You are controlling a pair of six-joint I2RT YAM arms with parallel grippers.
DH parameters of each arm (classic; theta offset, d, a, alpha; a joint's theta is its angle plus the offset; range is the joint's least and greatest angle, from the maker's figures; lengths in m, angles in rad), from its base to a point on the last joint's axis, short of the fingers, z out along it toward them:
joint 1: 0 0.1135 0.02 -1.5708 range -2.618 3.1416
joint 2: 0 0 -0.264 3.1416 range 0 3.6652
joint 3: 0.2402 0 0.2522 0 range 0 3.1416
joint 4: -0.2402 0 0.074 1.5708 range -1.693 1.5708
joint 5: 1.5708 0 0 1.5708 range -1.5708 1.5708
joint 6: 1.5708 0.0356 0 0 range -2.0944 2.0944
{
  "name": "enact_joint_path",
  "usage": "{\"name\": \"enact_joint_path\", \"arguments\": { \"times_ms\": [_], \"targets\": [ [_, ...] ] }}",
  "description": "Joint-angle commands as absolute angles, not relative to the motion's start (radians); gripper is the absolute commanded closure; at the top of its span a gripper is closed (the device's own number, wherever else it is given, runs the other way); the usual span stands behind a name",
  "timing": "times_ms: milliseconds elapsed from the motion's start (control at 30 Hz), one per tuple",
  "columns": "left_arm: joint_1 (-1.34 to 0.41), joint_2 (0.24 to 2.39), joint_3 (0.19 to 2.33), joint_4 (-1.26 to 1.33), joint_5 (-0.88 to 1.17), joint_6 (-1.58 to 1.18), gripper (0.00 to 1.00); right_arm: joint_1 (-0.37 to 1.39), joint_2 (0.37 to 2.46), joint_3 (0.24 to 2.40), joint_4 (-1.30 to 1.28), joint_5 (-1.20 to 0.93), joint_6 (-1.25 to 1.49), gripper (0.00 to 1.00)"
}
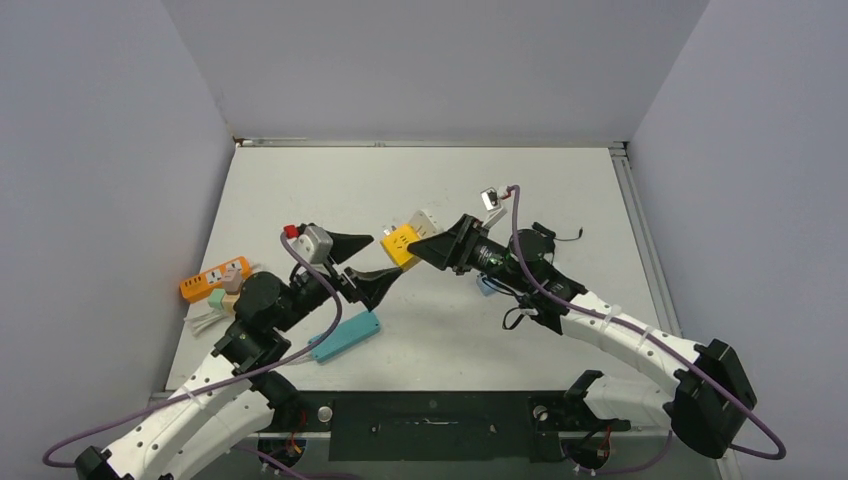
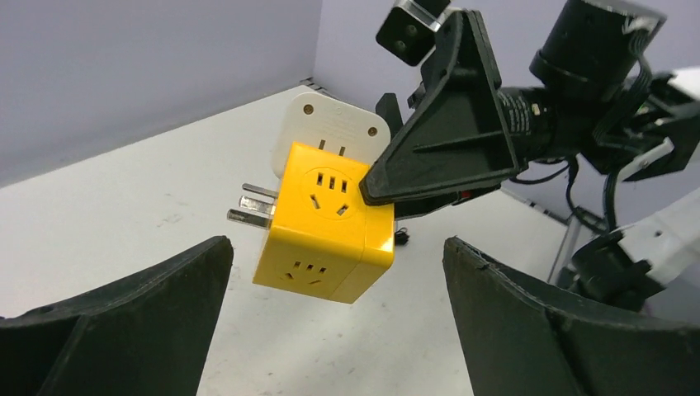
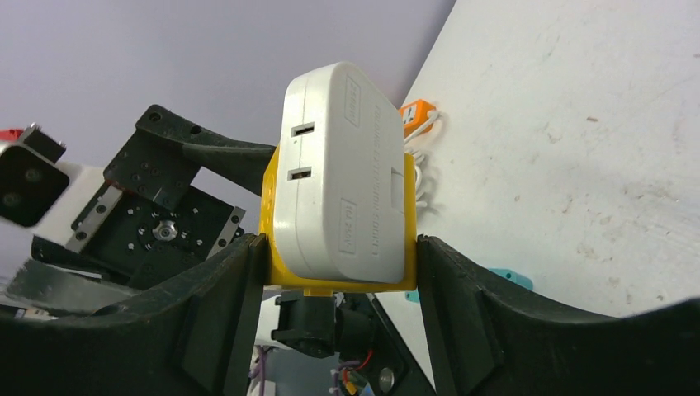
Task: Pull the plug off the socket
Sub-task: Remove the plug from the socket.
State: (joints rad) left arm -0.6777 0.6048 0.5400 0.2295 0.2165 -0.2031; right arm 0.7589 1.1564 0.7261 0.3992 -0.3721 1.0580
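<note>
Above white table, right gripper clamps yellow socket cube.

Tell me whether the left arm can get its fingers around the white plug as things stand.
Probably not directly. The left gripper is open and faces the yellow socket cube; the white plug sits on the cube's far side, and the right gripper clamps the cube beside it.

an orange power strip and teal strip lie on the table.
</note>
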Motion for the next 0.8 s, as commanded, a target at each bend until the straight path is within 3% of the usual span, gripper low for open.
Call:
{"name": "enact_joint_path", "arguments": {
  "times_ms": [0, 300, 767],
  "targets": [
    [-0.663, 0.623, 0.629, 0.195, 0.190, -0.527, 0.04, 0.752, 1.083, 0.712, 0.499, -0.338, 0.947, 0.90],
    [-0.647, 0.641, 0.547, 0.437, 0.184, -1.005, 0.04, 0.759, 1.010, 0.656, 0.689, -0.364, 0.924, 0.91],
    [-0.652, 0.704, 0.544, 0.500, 0.178, -1.074, 0.04, 0.782, 0.973, 0.638, 0.771, -0.348, 0.913, 0.92]
  ]
}}
